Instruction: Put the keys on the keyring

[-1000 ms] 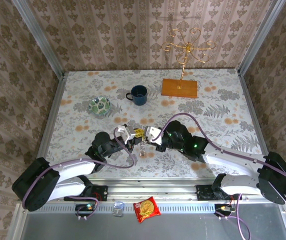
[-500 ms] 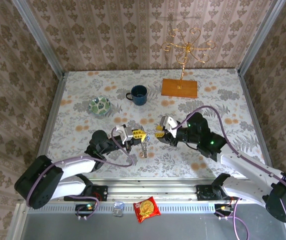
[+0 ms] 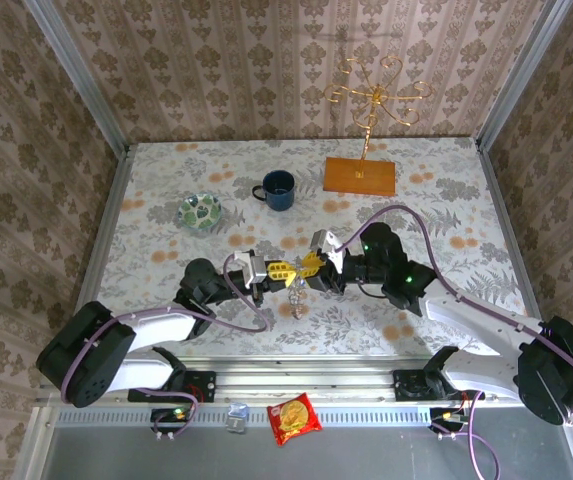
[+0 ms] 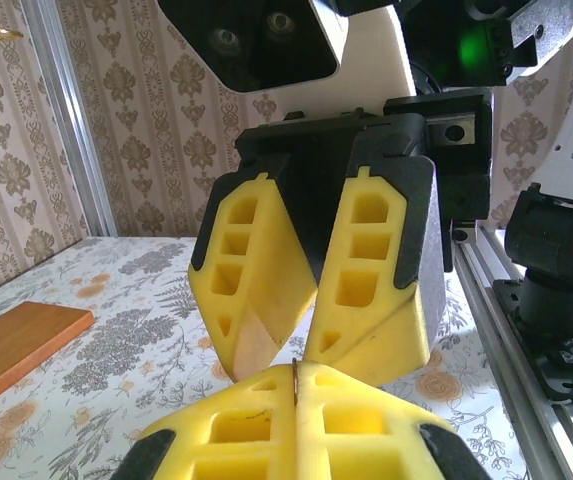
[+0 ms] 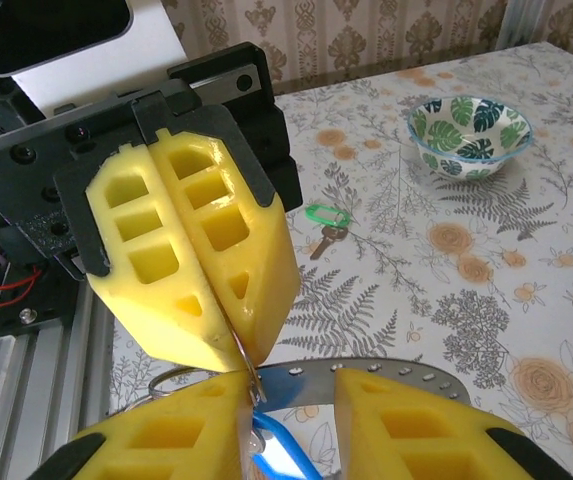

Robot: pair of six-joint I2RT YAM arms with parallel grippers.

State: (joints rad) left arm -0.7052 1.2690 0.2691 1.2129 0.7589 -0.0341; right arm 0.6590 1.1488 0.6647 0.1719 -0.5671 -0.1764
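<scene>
I take the green-patterned dish [image 3: 200, 211] as my mark. The two grippers meet tip to tip above the table [image 3: 446, 215], right of the dish and nearer the arm bases than it is.

The left gripper [image 3: 277, 269] is clamped tight. On its own wrist camera its yellow fingers [image 4: 236, 430] press together with a thin metal edge pinched between them. The right wrist camera shows the same pinch from the other side, and what it grips is the keyring [image 5: 386, 376], whose flat grey band curves away below the tips. The keyring hangs in the left gripper, off the table, right of the dish and on the arm-base side of it.

The right gripper [image 3: 312, 264] faces it with its jaws standing apart, a clear gap between its two yellow fingers. In that gap, just under the pinch, sits the blue key [image 5: 278, 455]. The lower edge of the frame cuts it off, and I can't say whether either finger touches it.

The green key [image 5: 322, 215] lies flat on the table between the dish and the left gripper, apart from both.

A blue mug [image 3: 277, 190] stands just right of the dish and a little farther back. A gold wire stand [image 3: 374, 95] on its wooden base [image 3: 360, 175] is well right of the dish, toward the back wall.
</scene>
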